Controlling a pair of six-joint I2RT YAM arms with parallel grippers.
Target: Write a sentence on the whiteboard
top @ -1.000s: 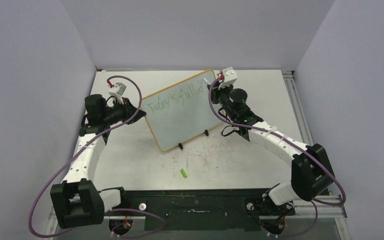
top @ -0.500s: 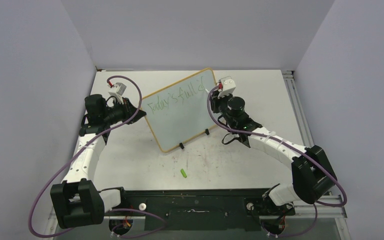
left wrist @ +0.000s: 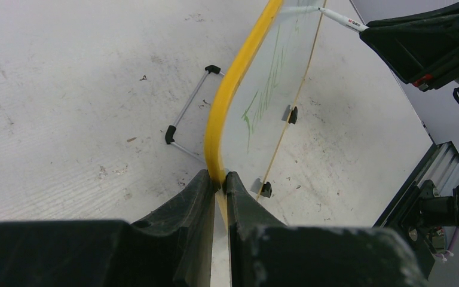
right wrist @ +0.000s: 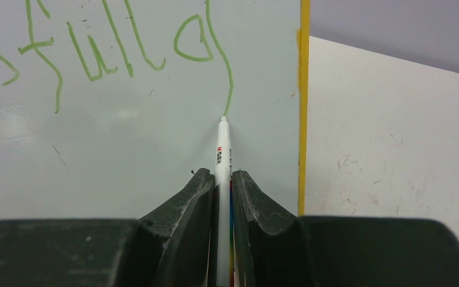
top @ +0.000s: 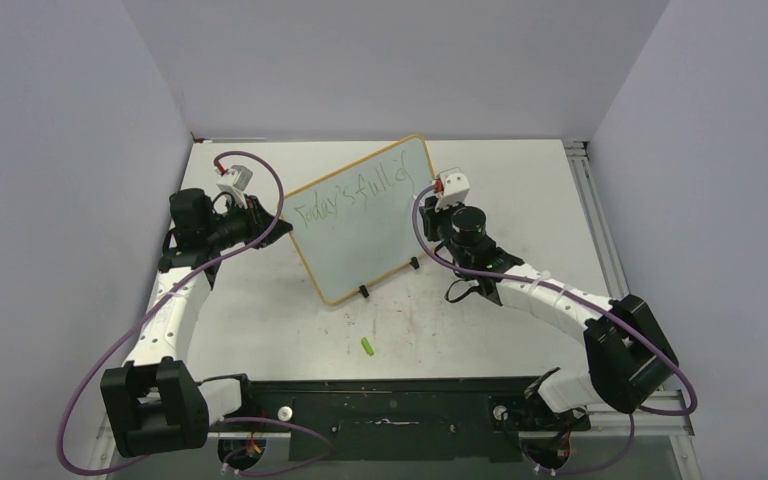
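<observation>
The whiteboard [top: 360, 235] stands tilted on two black clip feet, its frame orange-yellow. Green writing [top: 355, 197] on it reads "Today's full of" in one line; it also shows in the right wrist view [right wrist: 95, 54]. My left gripper [left wrist: 220, 179] is shut on the whiteboard's yellow left edge [left wrist: 233, 78]. My right gripper [right wrist: 222, 176] is shut on a white marker [right wrist: 222, 149], whose tip touches the board at the lower end of the "f" stroke, near the right frame [right wrist: 303, 89]. In the top view the right gripper [top: 438, 195] sits at the board's right edge.
A small green marker cap [top: 368, 346] lies on the white tabletop in front of the board. The board's wire stand [left wrist: 188, 113] rests on the table behind it. Grey walls enclose the table on three sides; a metal rail [top: 590, 200] runs along the right.
My right gripper has moved down along the board's right edge, drawing the long downstroke of the "f". The left arm and the board have not moved.
</observation>
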